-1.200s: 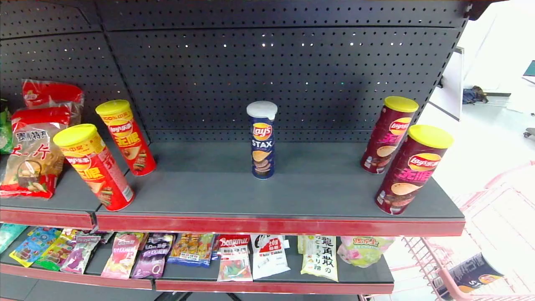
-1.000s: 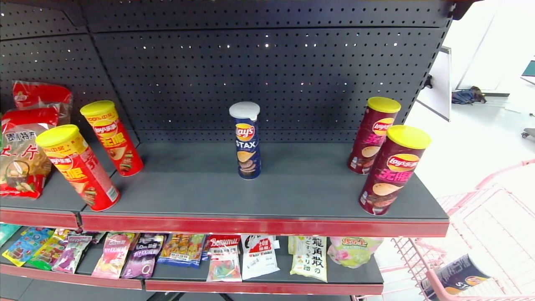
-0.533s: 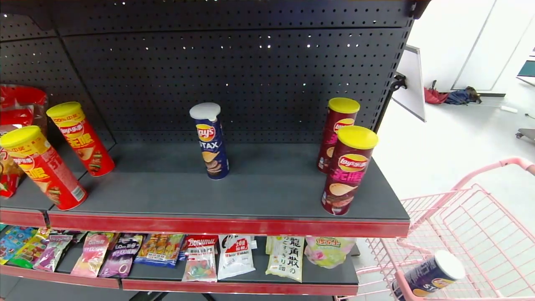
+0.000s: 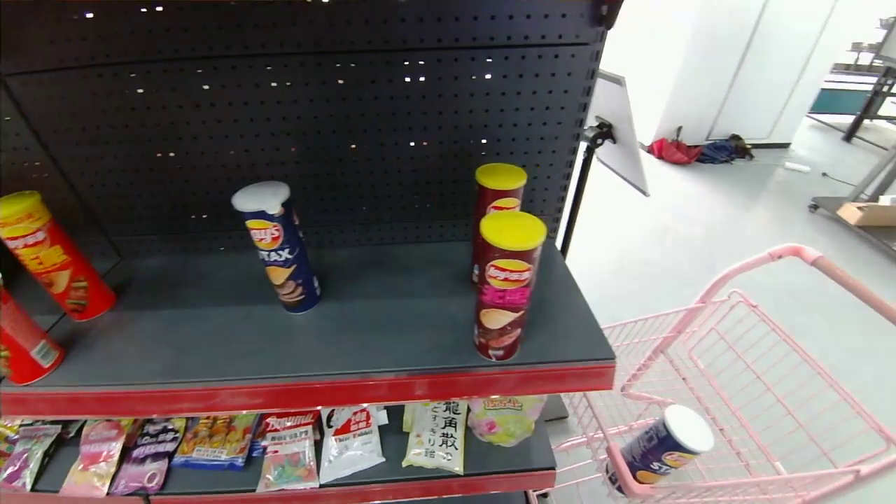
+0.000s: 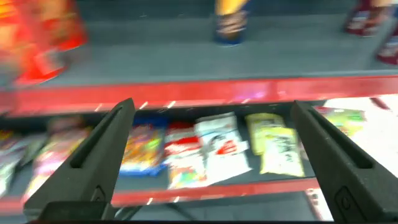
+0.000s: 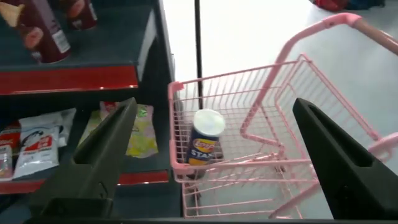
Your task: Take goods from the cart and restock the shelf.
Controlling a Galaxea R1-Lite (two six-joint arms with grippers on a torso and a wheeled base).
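Left gripper (image 5: 212, 107): my fingers stand wide apart with nothing between them. Through the gap, the left wrist view looks at the red front edge of the shelf (image 5: 205, 93) and the snack packets (image 5: 211, 149) on the tier below. The foot of the upright blue can (image 5: 229, 26) is seen at the back of the upper tier.

Right gripper (image 6: 214, 106): my fingers are likewise spread and empty. The right wrist view looks down at the pink cart (image 6: 292, 130), which stands just beside the shelf's right end. A blue can in the cart (image 6: 205, 142) leans in the basket corner nearest the shelf, white lid uppermost.

The head view gives the layout that the wrist views cut short. On the upper tier, the upright blue can (image 4: 278, 248) stands mid-shelf. Two maroon cans, a front one (image 4: 507, 283) and a rear one (image 4: 498, 192), stand one behind the other near the right end. Two red cans (image 4: 49, 255) are at the left edge. The blue can in the cart (image 4: 661, 444) lies tilted low in the basket, well apart from the shelf goods.
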